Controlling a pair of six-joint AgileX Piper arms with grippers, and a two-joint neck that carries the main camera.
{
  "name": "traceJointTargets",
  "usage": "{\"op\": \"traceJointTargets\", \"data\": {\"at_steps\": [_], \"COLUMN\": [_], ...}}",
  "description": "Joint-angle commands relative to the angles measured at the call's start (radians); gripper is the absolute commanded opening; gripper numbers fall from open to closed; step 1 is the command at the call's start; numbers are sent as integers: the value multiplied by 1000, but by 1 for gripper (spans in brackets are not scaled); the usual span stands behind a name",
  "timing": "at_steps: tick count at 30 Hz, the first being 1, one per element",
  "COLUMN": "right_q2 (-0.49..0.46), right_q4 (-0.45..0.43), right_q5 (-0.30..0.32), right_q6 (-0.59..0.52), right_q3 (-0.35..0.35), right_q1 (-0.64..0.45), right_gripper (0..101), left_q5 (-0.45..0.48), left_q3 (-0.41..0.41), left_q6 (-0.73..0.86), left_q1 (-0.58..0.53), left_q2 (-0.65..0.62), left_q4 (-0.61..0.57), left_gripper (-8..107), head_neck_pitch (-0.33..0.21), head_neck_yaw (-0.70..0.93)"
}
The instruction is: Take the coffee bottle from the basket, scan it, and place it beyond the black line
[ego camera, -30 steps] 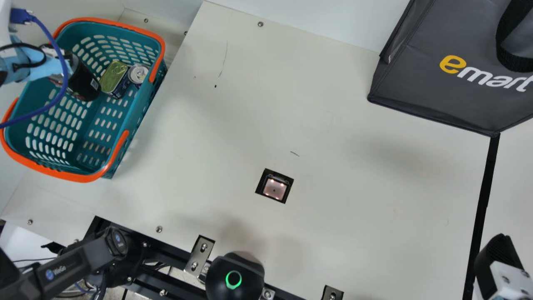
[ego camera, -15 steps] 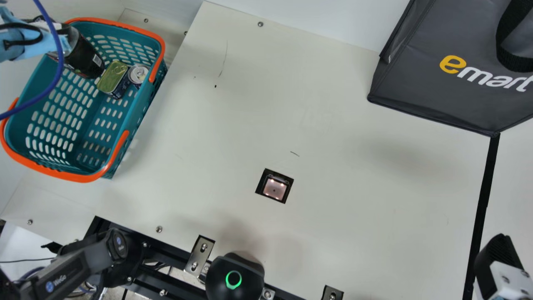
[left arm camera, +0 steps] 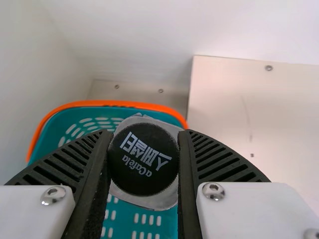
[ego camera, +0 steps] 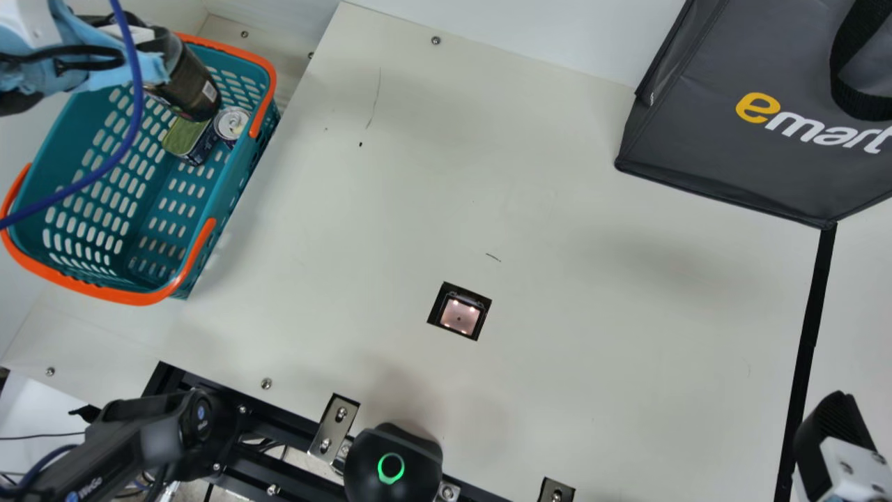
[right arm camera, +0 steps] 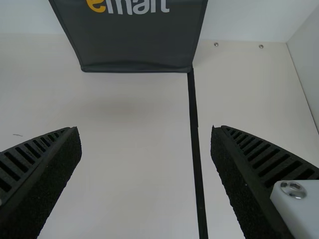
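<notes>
While the black-fingered left gripper (ego camera: pixel 132 33) clamps the dark, cylindrical coffee bottle (ego camera: pixel 191 87) by its round black cap (left arm camera: pixel 143 159), the bottle tilts over the teal plastic basket (ego camera: pixel 237 183) (orange-rimmed, slotted); the black-and-white right gripper (ego camera: pixel 829 425), fingers spread, is near the long black line (ego camera: pixel 808 335).

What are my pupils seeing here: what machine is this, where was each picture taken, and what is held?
This is a two-armed robot at a cream table. The main view comes from a camera on its neck; each wrist view from one on that arm. The left gripper holds a coffee bottle over a teal basket containing a tin and a round can. The right gripper is open and empty. A small lit window, probably the scanner, is set into the table; farther right are a dark bag and a black line.
</notes>
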Motion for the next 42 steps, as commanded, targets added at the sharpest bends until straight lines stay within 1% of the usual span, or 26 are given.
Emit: {"op": "traceJointTargets", "data": {"at_steps": [1, 13, 24, 35, 42], "right_q2": [0, 0, 0, 0, 0], "right_q4": [0, 0, 0, 0, 0], "right_q5": [0, 0, 0, 0, 0], "right_q6": [0, 0, 0, 0, 0], "right_q3": [0, 0, 0, 0, 0], "right_q1": [0, 0, 0, 0, 0], "right_gripper": [91, 91, 91, 91, 91], "left_q5": [-3, -19, -19, -16, -23], "left_q3": [2, 7, 15, 23, 57], "left_q6": [-46, -251, -395, -495, -532], "left_q1": [-66, -334, -546, -706, -777], "left_q2": [-4, -14, -13, -6, -11], "left_q4": [21, 154, 255, 319, 337], "left_gripper": [10, 10, 10, 10, 10], "head_neck_pitch": [-27, -27, -27, -27, -27], "head_neck_yaw": [2, 2, 2, 2, 2]}}
